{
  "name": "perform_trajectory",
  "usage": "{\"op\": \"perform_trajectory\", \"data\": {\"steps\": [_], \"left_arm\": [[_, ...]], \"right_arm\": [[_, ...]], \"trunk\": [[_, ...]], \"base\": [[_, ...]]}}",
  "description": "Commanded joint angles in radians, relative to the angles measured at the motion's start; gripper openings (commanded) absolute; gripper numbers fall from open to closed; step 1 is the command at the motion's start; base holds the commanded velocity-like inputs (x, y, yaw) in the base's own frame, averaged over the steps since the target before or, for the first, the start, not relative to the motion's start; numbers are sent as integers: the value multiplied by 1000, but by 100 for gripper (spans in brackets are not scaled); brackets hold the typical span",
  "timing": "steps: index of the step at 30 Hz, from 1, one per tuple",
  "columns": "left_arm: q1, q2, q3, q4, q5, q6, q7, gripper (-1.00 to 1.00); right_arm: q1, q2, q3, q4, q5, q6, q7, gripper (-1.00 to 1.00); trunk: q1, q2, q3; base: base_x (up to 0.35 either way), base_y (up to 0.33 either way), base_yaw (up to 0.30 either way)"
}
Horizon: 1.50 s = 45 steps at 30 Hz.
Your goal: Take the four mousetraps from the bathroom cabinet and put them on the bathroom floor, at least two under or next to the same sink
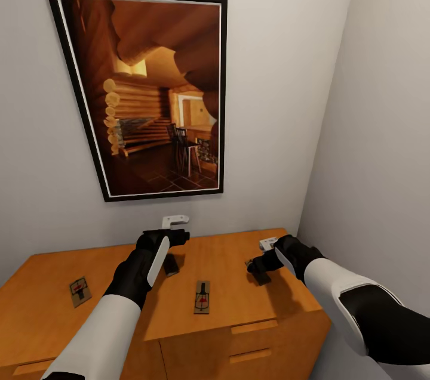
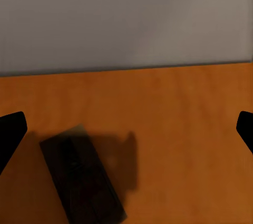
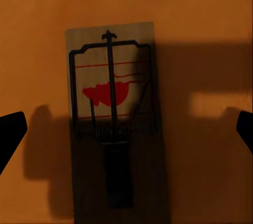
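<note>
Flat wooden mousetrap (image 3: 112, 124) (perhaps shadowed).

The cabinet (image 1: 239, 284) is orange-brown wood. Each mousetrap (image 1: 202, 297) is a pale brown board with dark metal and a red mark (image 3: 108, 95) — the walls (image 1: 280, 70) plain grey-white, the picture frame (image 1: 77, 87) black.
</note>
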Motion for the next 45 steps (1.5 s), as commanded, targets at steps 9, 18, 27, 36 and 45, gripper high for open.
{"op": "perform_trajectory", "data": {"steps": [9, 18, 27, 36, 45], "left_arm": [[-1, 0, -1, -1, 9, 4, 8, 100], [-1, 0, -1, -1, 9, 4, 8, 100], [-1, 0, -1, -1, 9, 4, 8, 100], [-1, 0, -1, -1, 9, 4, 8, 100], [-1, 0, -1, -1, 9, 4, 8, 100]], "right_arm": [[-1, 0, 4, 1, 4, -21, -4, 100], [-1, 2, 4, 1, 2, -24, -101, 100], [0, 23, 4, 4, -1, -25, -139, 100], [1, 28, 4, 11, 0, -26, -139, 100], [2, 30, 4, 15, 0, -25, -112, 100]], "trunk": [[0, -2, -2], [0, -2, -2], [0, -2, -2], [0, -2, -2], [0, -2, -2]], "base": [[0, 0, 0], [0, 0, 0], [0, 0, 0], [0, 0, 0], [0, 0, 0]]}}
